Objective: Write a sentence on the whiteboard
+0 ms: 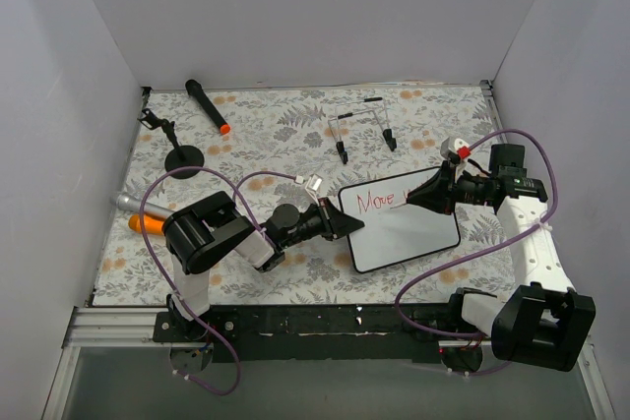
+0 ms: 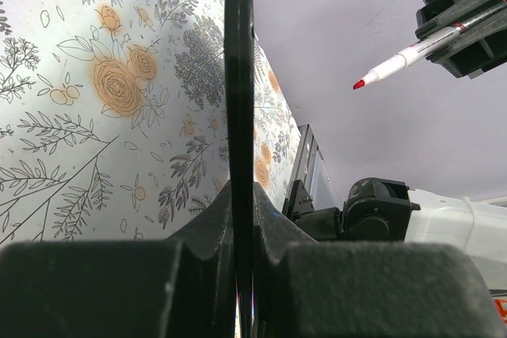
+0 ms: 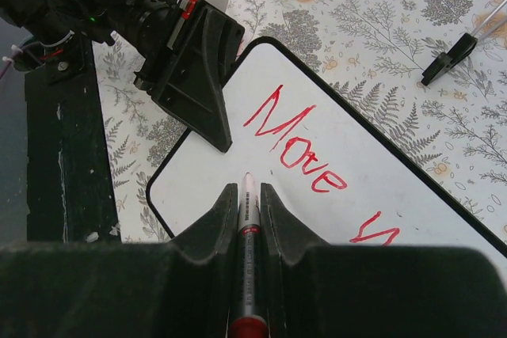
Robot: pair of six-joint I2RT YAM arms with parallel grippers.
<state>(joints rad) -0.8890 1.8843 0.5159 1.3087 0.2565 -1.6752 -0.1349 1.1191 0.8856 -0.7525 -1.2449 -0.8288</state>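
Observation:
The whiteboard [image 1: 404,228] is held up off the table, right of the middle, white with a thin black frame. Red lettering [image 1: 379,201] on it reads "Move" plus the start of a second word; it also shows in the right wrist view [image 3: 297,148]. My left gripper [image 1: 342,224] is shut on the board's left edge, seen edge-on as a black bar [image 2: 239,116] in the left wrist view. My right gripper [image 1: 433,194] is shut on a red marker [image 3: 247,227], its tip just above the white board [image 3: 356,219]. The marker also shows in the left wrist view [image 2: 404,57].
A black marker with an orange cap [image 1: 209,107] lies at the back left, by a small black stand [image 1: 183,154]. Black clips on wire [image 1: 364,130] lie at the back middle. An orange and a grey pen [image 1: 138,213] lie at the left edge. Grey walls enclose the table.

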